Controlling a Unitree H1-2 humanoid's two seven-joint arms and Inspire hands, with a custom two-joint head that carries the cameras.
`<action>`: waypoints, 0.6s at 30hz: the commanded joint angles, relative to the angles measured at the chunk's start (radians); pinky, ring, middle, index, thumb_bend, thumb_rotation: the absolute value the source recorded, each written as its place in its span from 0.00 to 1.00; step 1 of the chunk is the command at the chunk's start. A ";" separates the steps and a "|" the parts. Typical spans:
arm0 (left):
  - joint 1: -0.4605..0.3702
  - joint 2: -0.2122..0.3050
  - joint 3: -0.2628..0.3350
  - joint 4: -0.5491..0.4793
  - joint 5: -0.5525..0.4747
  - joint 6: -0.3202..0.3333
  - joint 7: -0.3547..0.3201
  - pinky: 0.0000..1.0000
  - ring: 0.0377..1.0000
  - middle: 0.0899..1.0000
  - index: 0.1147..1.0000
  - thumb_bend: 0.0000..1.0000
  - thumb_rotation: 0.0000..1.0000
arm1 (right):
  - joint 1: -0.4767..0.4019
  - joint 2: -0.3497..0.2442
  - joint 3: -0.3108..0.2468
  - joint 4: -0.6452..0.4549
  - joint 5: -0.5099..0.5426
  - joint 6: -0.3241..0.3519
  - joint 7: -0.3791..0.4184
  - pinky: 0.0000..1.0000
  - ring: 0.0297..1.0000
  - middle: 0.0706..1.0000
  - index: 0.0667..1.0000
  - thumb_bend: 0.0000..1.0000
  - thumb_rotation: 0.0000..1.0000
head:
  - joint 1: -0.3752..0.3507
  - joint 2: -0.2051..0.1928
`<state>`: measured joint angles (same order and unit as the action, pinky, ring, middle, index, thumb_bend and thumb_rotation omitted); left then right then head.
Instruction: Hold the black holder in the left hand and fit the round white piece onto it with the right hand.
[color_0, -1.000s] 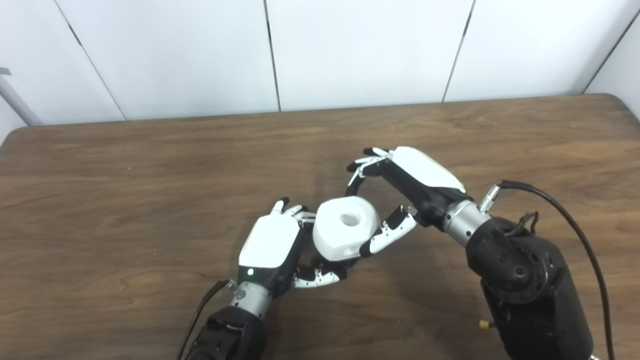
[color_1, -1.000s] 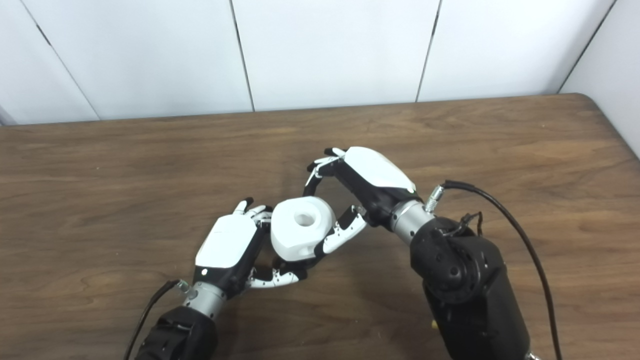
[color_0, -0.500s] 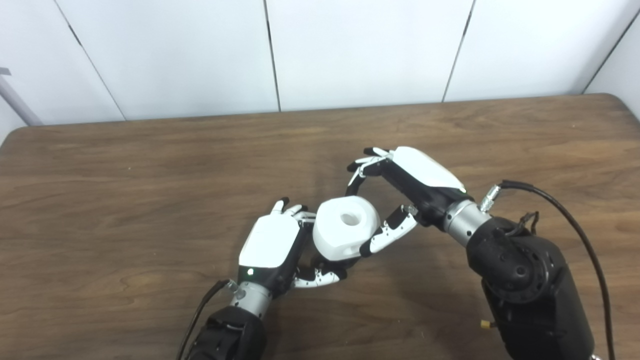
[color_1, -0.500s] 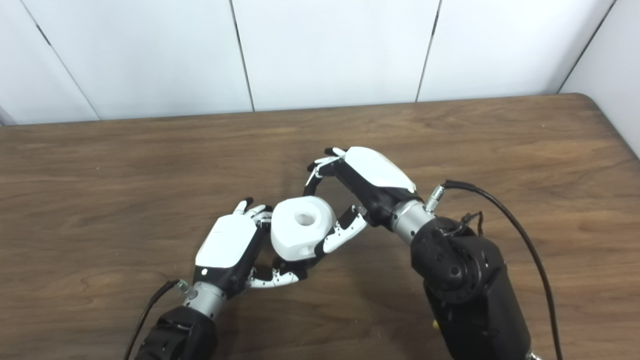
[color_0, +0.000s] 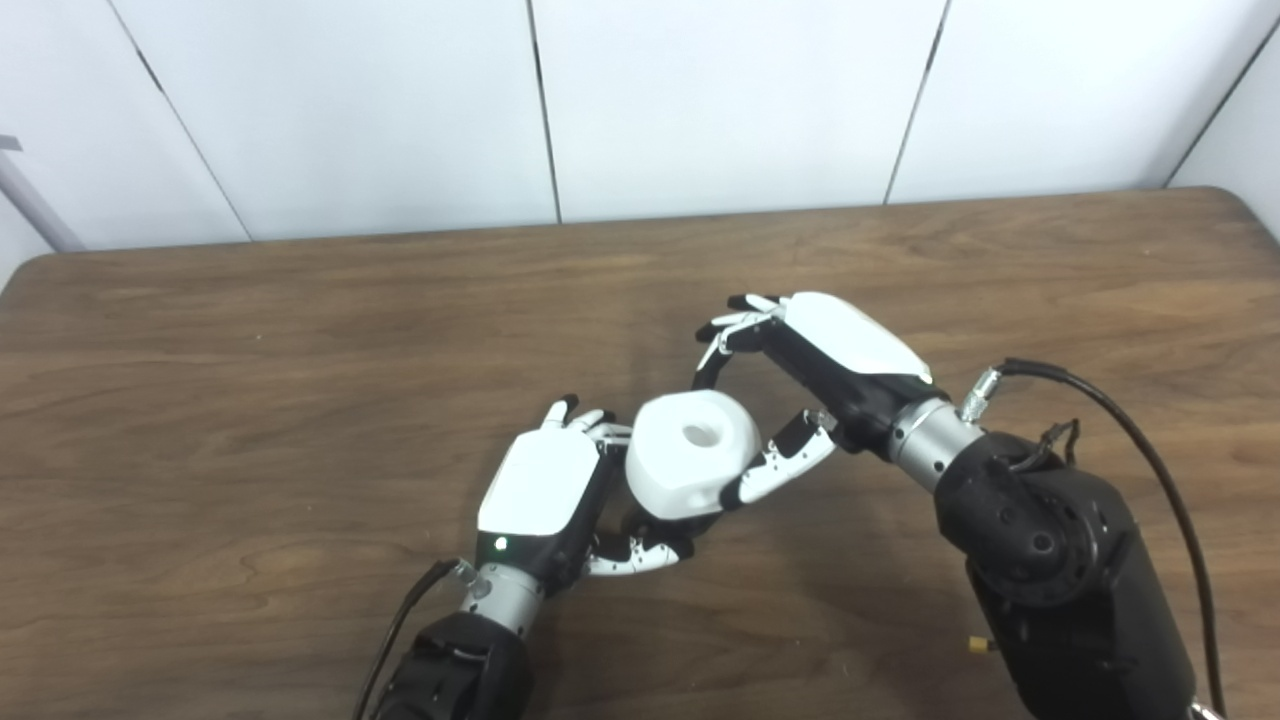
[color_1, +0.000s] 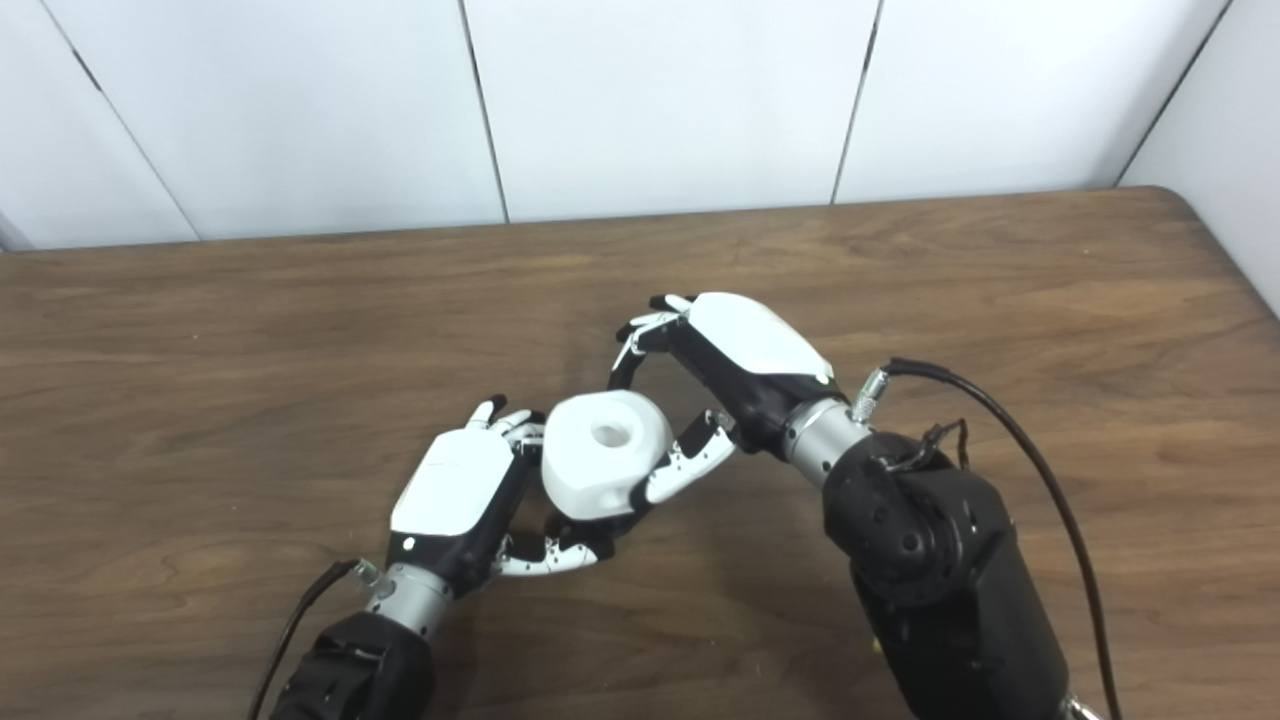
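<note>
Black holder (color_0: 668, 527): I see only dark sliver at 6 o'clock under white piece (color_0: 692, 454); shape, seating hidden. Left hand (color_0: 545, 485): palm turned away from me, fingers (color_0: 630, 556) tucked under white piece, grip contact hidden. Right hand (color_0: 800, 390): upper fingertips at 12 o'clock of white piece, touching or apart I cannot tell. Both forearms cut off by bottom edge. Far table corners both in view in left eye, only right one in right eye. Cable (color_0: 1130, 430) end cut off at 5 o'clock.

No legible text, labels, brands, numbers or signs are showing in either eye view. Nothing readable is appearing on any visible surface.
</note>
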<state>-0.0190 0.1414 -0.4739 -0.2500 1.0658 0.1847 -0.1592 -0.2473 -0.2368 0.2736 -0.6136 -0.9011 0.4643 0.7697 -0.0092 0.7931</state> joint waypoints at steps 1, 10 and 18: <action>-0.001 -0.001 -0.012 0.013 0.017 0.007 -0.037 1.00 0.88 0.74 0.42 0.52 0.05 | -0.015 -0.010 0.004 -0.004 -0.013 -0.006 0.006 1.00 0.97 0.84 0.58 0.99 0.29 | -0.001 0.001; -0.001 -0.001 -0.011 0.012 0.016 0.009 -0.039 1.00 0.88 0.74 0.42 0.52 0.05 | -0.016 -0.007 -0.001 -0.004 -0.022 -0.002 0.018 1.00 0.98 0.86 0.62 1.00 0.33 | -0.002 0.002; -0.003 0.002 -0.012 0.015 0.020 0.005 -0.037 1.00 0.88 0.74 0.42 0.52 0.05 | -0.017 -0.006 -0.007 -0.006 -0.029 -0.002 0.028 1.00 0.99 0.88 0.65 1.00 0.32 | -0.009 0.001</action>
<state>-0.0198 0.1414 -0.4740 -0.2500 1.0681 0.1849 -0.1612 -0.2358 -0.2392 0.2777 -0.6046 -0.9244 0.4649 0.8011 -0.0183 0.7931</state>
